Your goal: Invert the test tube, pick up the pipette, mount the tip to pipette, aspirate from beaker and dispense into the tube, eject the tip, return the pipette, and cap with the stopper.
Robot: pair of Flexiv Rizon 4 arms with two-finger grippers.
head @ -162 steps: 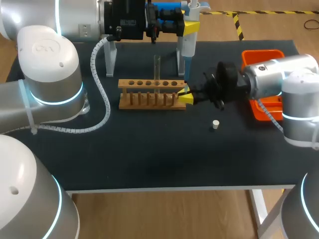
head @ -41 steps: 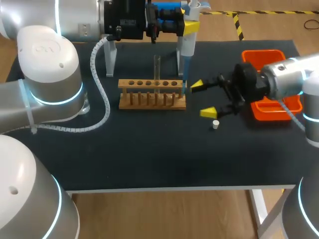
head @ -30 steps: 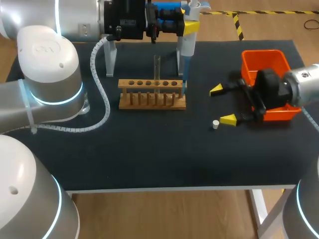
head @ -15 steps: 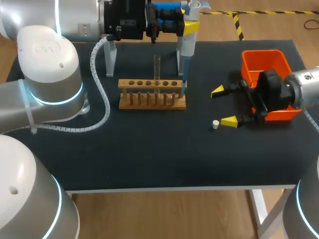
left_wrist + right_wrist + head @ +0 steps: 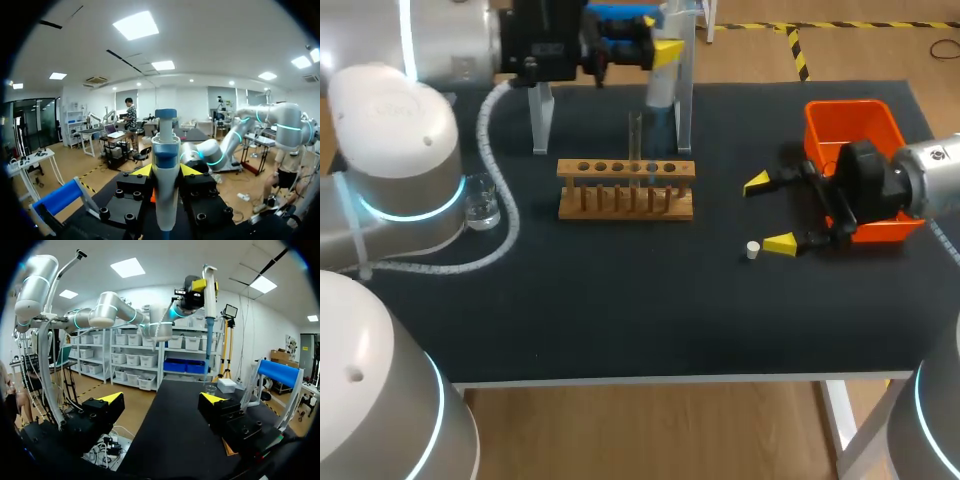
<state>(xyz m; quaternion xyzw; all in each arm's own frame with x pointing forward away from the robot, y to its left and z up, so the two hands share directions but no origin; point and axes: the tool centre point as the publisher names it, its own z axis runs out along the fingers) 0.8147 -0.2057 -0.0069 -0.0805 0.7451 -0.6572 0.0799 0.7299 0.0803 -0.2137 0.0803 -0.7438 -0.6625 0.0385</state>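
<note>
Pipette (image 5: 660,90) farther left than before.

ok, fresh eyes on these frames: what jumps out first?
The left pincer, high over the table's far side, is clamped on the blue-and-white pipette, which hangs above and behind the wooden rack. The right pincer hangs open, its yellow tips spread wide, just beside the small white stopper and near the orange bin.
</note>
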